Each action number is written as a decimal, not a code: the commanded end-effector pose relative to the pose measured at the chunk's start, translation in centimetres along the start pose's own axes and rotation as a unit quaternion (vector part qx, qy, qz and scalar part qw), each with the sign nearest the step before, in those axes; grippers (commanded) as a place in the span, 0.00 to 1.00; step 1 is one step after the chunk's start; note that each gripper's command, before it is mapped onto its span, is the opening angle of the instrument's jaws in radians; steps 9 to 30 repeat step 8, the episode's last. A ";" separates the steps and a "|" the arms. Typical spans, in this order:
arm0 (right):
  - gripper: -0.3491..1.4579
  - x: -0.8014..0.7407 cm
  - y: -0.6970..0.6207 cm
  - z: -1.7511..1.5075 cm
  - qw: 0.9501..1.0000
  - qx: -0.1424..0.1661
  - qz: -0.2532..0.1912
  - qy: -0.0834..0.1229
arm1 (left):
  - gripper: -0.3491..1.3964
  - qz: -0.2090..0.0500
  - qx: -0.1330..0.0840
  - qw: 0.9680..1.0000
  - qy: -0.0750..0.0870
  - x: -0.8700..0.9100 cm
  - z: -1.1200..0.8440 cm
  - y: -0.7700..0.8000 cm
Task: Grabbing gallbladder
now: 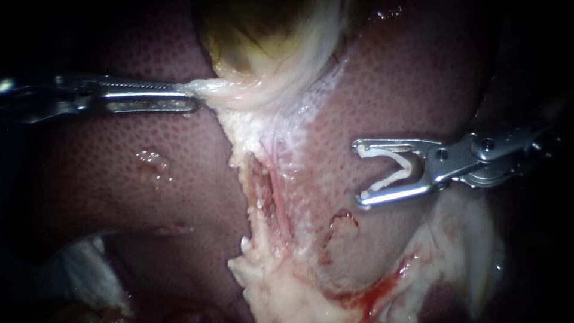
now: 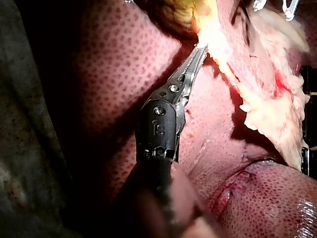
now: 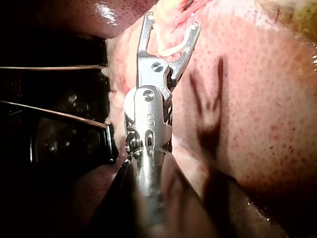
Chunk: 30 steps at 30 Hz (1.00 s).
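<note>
While tight on gallbladder, left instrument; clip within right instrument

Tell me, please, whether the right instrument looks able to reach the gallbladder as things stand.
Probably yes: only bare liver lies between the right instrument and the gallbladder, which the left instrument holds from the opposite side. It does carry a clip, though, which may hinder a grasp.

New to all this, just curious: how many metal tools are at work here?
2. The left instrument grips the gallbladder at its edge; the right instrument, holding a clip, hangs over the liver.
</note>
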 end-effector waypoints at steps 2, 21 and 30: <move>0.52 0.00 0.00 0.00 1.000 0.000 0.000 0.000 | 0.00 0.000 0.000 1.000 0.000 -0.01 0.01 0.00; 0.52 0.00 0.00 0.00 1.000 0.000 0.000 0.000 | 0.00 0.000 0.001 1.000 0.000 -0.01 0.01 0.01; 0.52 0.00 0.00 0.00 1.000 0.000 0.000 0.000 | 0.00 0.000 0.001 1.000 0.000 -0.01 0.01 0.01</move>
